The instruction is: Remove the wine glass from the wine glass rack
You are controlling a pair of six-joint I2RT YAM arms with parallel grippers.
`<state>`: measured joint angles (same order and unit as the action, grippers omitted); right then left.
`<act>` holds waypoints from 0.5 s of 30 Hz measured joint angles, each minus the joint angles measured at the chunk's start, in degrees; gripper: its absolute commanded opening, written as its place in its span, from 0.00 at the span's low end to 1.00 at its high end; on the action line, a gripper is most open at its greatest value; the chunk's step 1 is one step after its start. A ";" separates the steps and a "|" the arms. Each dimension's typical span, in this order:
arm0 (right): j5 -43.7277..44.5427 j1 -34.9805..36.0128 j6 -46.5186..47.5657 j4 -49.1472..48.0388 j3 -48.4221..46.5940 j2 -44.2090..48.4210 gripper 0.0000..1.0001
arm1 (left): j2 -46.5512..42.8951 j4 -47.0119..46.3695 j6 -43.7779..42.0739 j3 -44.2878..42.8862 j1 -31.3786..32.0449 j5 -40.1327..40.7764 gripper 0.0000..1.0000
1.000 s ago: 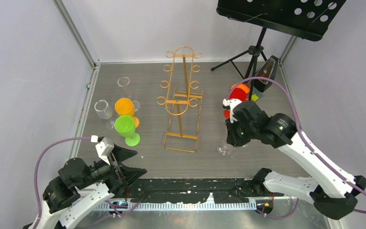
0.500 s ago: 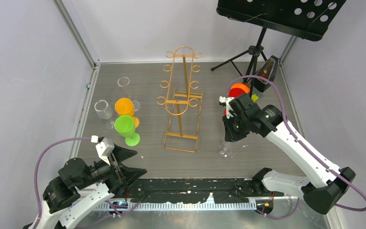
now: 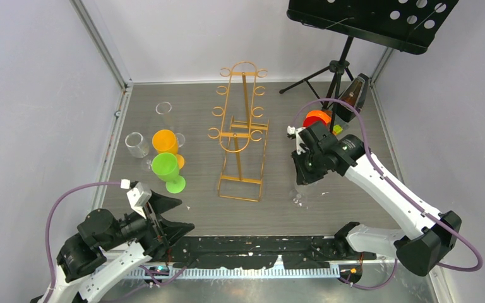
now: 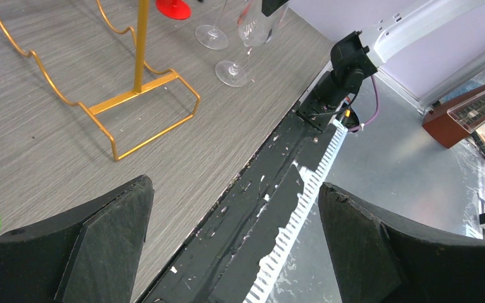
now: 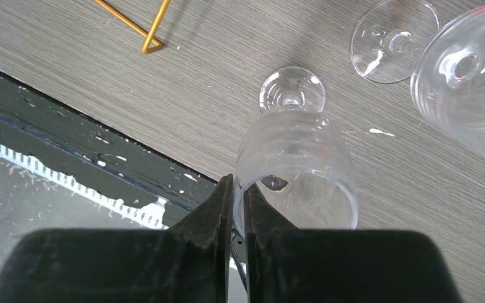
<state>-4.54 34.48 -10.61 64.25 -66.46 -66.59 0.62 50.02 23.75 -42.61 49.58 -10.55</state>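
Observation:
The gold wire wine glass rack (image 3: 243, 126) stands mid-table, and the hooks I can see carry nothing; its base (image 4: 140, 95) shows in the left wrist view. My right gripper (image 3: 303, 175) (image 5: 239, 186) is shut on the rim of a clear wine glass (image 5: 293, 158), one finger inside the bowl and one outside. The glass hangs upright to the right of the rack, its foot (image 3: 299, 199) (image 4: 232, 72) at or just above the tabletop; I cannot tell whether it touches. My left gripper (image 3: 177, 218) (image 4: 237, 208) stands wide open over the front edge, holding nothing.
Green (image 3: 165, 169) and orange (image 3: 164, 140) goblets and clear glasses (image 3: 137, 145) stand left of the rack. One more clear glass (image 5: 391, 38) (image 5: 473, 69) and red and orange cups (image 3: 316, 118) are near the right gripper. A black music stand (image 3: 372, 19) and a metronome (image 3: 355, 95) are back right.
The right arm's wrist has shifted slightly left and toward the back with the glass still pinched; the foot has stayed about where it was. The left arm has not moved.

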 measured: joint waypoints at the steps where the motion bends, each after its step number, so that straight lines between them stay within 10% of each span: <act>1: 0.07 -0.04 0.00 -0.04 0.00 -0.24 0.18 | 0.00 0.00 0.00 0.00 0.00 0.00 1.00; 15: 2.34 -0.11 0.28 -0.74 -0.46 -0.68 0.44 | 0.00 0.02 0.00 0.00 0.00 0.04 1.00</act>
<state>-2.20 34.37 -10.33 63.51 -66.92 -67.26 0.62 50.04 23.75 -42.61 49.58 -10.50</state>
